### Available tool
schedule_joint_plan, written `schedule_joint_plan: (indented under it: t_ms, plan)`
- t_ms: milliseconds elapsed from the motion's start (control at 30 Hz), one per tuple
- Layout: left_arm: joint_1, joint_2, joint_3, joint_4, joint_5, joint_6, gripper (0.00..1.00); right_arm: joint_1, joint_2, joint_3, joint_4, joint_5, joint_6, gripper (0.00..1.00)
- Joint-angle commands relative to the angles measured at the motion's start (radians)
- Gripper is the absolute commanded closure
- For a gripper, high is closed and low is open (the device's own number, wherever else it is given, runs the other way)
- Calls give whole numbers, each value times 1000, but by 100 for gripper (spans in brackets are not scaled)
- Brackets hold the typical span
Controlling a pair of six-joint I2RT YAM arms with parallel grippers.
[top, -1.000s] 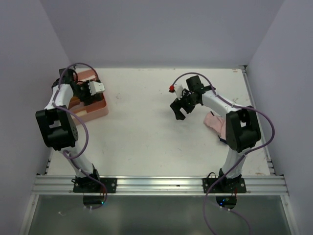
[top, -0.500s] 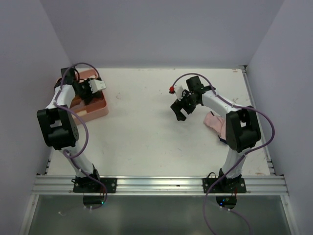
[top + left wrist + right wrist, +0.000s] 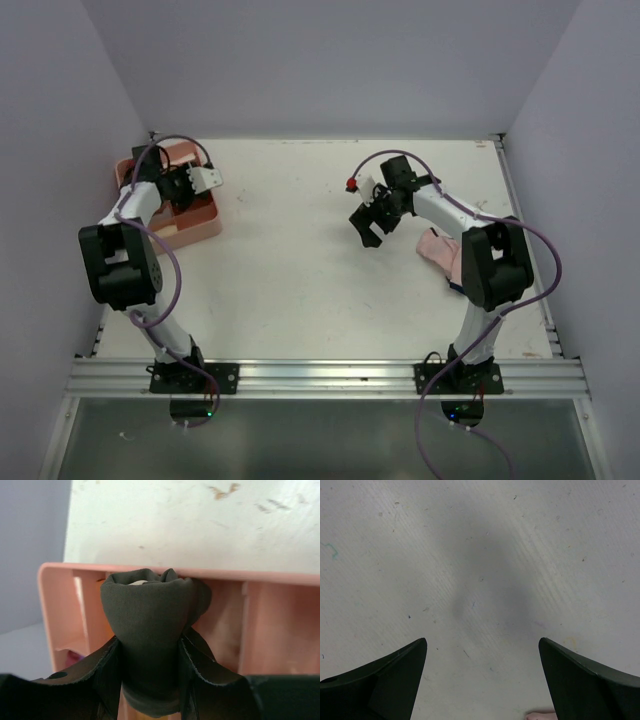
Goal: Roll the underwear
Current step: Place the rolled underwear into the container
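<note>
**Table** (image 3: 290, 270): white top, matt and scuffed. The wrist views show brown smears, dark specks and faint ribbing. A metal rail (image 3: 320, 377) runs along the near edge and carries both arm bases.

**Room:** plain pale grey-lilac walls (image 3: 320, 70) close round the back and both sides of the table.

**Tray** (image 3: 198, 228): pink plastic with inner dividers, at the far left of the table.

**Underwear, dark** (image 3: 147, 607): olive-brown, bunched into a rounded roll. It is clamped between the fingers of the left gripper (image 3: 150, 652) and hangs over the tray near its right rim. I cannot tell which compartment lies beneath it.

**Underwear, pink** (image 3: 436, 246): pale and crumpled, lying on the table at the right and partly hidden by the right arm.

**Left gripper:** jaws partly closed and pressed on either side of the dark roll.

**Right gripper** (image 3: 482, 655): jaws spread wide with nothing between them, above bare table near the middle. Its soft shadow falls on the surface below it. It is apart from the pink garment.
</note>
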Motion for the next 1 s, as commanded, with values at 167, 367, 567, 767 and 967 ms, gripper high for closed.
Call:
schedule_joint_plan:
  t_ms: [167, 367, 567, 767, 967]
  plan:
    - [-51, -14, -91, -10, 6, 25, 100, -1, -8, -8, -12, 46, -28, 1]
    - [-35, 69, 68, -204, -12, 22, 100, -1, -21, -17, -12, 44, -33, 1]
    - [-21, 34, 84, -281, -40, 86, 100, -1, -21, -16, -18, 55, -42, 1]
    - [-21, -12, 62, -332, -31, 106, 100, -1, -21, -22, -16, 49, -41, 1]
    - [-19, -24, 52, -367, -20, 119, 100, 1, -18, -20, -15, 47, -42, 1]
